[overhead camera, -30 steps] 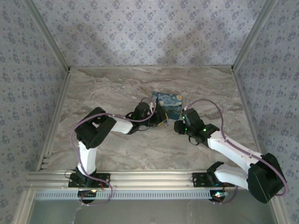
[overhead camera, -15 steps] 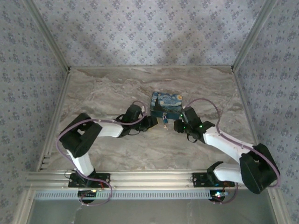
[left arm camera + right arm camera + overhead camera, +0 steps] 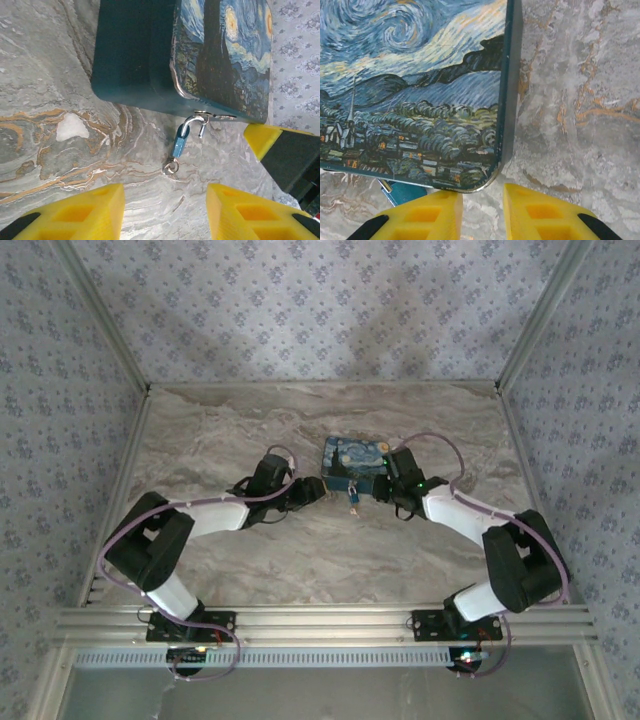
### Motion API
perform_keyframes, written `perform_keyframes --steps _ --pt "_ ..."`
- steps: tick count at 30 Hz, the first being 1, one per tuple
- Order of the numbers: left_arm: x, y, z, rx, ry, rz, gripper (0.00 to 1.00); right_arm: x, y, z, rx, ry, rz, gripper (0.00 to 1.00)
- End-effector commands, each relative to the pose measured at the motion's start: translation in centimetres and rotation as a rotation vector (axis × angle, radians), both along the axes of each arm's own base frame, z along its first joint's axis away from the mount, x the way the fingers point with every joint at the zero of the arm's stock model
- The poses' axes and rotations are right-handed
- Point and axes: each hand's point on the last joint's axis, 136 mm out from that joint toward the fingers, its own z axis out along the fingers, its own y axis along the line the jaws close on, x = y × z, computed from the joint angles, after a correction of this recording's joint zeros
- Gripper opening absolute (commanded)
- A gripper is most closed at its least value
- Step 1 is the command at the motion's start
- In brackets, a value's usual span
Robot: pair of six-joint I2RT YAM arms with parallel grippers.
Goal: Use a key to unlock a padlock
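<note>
Two claws stand at the lower edge of the painted box [image 3: 355, 462] on the worktop [image 3: 220, 430]. In the left wrist view the left claw [image 3: 164, 196] is widely open at the bottom edge and holds nothing. The padlock [image 3: 179, 142] lies just above its gap, touching neither finger, its shackle hooked on the box's edge, and the small silvery key [image 3: 171, 166] sticks at its lower end. The right claw [image 3: 481, 196] shows only a narrow gap with nothing inside, just below the box's lower right corner. Compared with a second ago, the left claw has drawn back to the left, uncovering the padlock, and the right claw has come closer to the box.
</note>
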Motion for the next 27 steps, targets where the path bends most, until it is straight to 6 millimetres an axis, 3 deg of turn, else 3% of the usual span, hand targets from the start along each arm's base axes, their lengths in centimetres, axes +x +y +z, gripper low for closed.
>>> perform_keyframes --steps 1,7,14,21,27 --pt "1.1 0.4 2.1 0.007 -0.07 0.012 0.47 1.5 -0.6 0.4 -0.023 -0.026 -0.019 0.29" --pt "1.8 0.1 2.4 0.013 -0.07 0.011 0.48 2.3 -0.8 1.0 -0.036 -0.033 -0.015 0.29" --pt "3.8 0.3 3.2 0.035 -0.097 0.035 0.5 -0.4 1.7 2.3 -0.1 -0.059 0.119 0.36" --pt "6.4 -0.1 3.6 0.063 -0.096 0.052 0.5 -2.4 4.3 0.7 -0.163 -0.063 0.196 0.45" --pt "7.6 -0.4 2.7 0.089 -0.073 0.051 0.5 -2.2 5.4 -1.4 -0.236 -0.052 0.19 0.47"
